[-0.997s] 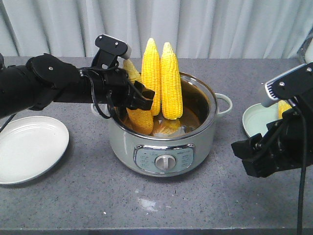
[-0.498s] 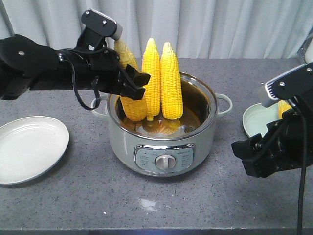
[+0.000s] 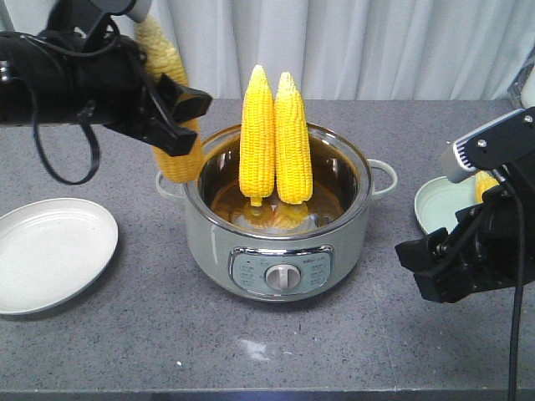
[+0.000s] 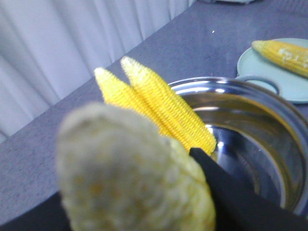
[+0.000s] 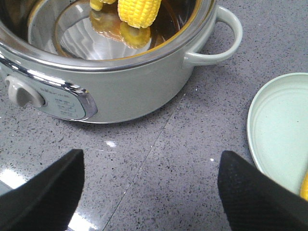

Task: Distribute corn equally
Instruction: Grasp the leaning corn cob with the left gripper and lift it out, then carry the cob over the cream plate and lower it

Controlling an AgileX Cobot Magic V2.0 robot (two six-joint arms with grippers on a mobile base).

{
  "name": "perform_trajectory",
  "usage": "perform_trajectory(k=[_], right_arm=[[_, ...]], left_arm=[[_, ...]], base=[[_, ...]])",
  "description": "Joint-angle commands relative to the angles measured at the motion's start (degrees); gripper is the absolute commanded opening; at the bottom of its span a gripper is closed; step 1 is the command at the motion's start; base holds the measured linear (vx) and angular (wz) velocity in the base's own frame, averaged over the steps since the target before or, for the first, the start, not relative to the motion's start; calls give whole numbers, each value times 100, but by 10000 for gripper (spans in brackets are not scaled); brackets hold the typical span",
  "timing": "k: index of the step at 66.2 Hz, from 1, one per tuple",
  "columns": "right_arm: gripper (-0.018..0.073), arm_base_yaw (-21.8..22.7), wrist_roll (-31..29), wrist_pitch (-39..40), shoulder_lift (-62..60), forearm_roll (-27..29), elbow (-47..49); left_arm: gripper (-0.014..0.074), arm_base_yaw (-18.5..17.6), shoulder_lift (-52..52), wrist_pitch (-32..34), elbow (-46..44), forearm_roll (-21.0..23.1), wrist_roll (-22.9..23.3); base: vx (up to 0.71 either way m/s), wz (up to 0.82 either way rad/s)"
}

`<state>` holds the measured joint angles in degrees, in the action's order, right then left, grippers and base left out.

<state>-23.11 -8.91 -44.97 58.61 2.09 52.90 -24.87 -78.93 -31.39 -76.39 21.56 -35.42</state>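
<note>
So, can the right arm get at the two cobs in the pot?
Probably yes: the right gripper is open and empty, the pot is uncovered, the two cobs rise above its rim, and the left gripper is clear of them.

A pale green electric pot (image 3: 280,251) with a front dial (image 3: 282,276) stands on the grey speckled table (image 3: 150,334), just right of and below the left gripper (image 3: 180,125). A white plate (image 3: 50,251) lies down-left of that gripper. A pale green plate (image 5: 284,130) lies just right of the right gripper (image 5: 149,197).
</note>
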Motion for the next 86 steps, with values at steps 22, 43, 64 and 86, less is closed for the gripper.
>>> perform_trajectory(k=[22, 43, 64, 86], right_arm=[[559, -4, -34, 264, -89, -12, 141], [559, -4, -34, 264, -89, -12, 141], [559, -4, -34, 250, -89, -12, 141], [559, -4, -34, 244, -89, -12, 141]], left_arm=[[245, 285, 238, -986, -184, -3319, 3192], [245, 1234, 127, -2032, -410, -3328, 3334], [245, 1532, -863, -3794, -1657, -3402, 3350], [245, 1532, -1657, -4038, -1784, -3446, 3357]], base=[[0, 0], [0, 0], [0, 0], [0, 0]])
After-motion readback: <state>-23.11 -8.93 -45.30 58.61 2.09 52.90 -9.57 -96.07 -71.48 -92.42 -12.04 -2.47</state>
